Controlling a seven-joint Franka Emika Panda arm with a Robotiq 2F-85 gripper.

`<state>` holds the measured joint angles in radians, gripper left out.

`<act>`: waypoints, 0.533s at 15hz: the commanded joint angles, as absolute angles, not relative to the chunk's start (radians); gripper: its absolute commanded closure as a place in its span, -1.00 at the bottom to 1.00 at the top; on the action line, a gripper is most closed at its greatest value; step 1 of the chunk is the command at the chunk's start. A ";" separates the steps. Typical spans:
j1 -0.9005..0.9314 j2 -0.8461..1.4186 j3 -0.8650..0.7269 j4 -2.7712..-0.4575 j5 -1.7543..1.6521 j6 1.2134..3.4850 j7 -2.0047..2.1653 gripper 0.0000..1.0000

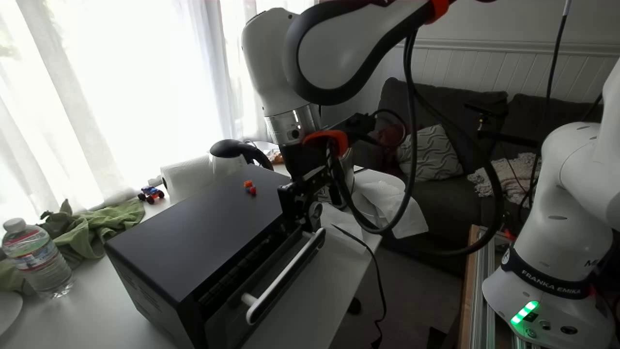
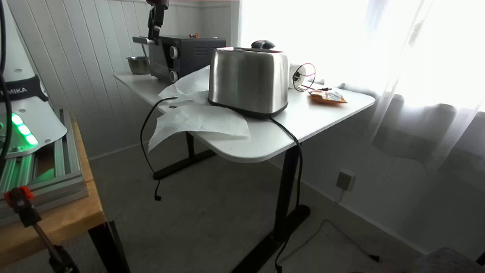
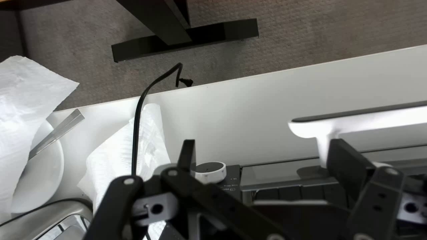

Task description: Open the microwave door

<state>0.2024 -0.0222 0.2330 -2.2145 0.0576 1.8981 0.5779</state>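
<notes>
The microwave (image 1: 203, 223) is a matte black box on the white table, with a small orange-red thing on top. It shows in both exterior views (image 2: 202, 49). Its door (image 1: 225, 322) is tilted outward at the top, with a dark gap behind it. The silver bar handle (image 1: 286, 281) stands off the door; its near end also shows in the wrist view (image 3: 373, 121). My gripper (image 3: 263, 160) is open and empty at the door's top edge, knob side. One finger is beside the handle post; I cannot tell whether they touch. The other finger is by a knob (image 3: 210, 172).
The silver toaster (image 2: 246, 79) and loose paper towels (image 2: 201, 121) are on the table on the knob side. A paper towel roll (image 1: 193, 177), green cloth (image 1: 104, 228) and water bottle (image 1: 36, 257) are behind and beside the microwave. A black cable (image 3: 138, 120) hangs over the table edge.
</notes>
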 commanded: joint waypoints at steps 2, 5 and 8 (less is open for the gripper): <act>0.215 0.016 0.239 -2.196 0.040 1.823 0.538 -1.00; 0.224 0.039 0.243 -2.183 0.036 1.778 0.527 -1.00; 0.231 0.057 0.246 -2.177 0.036 1.731 0.492 -1.00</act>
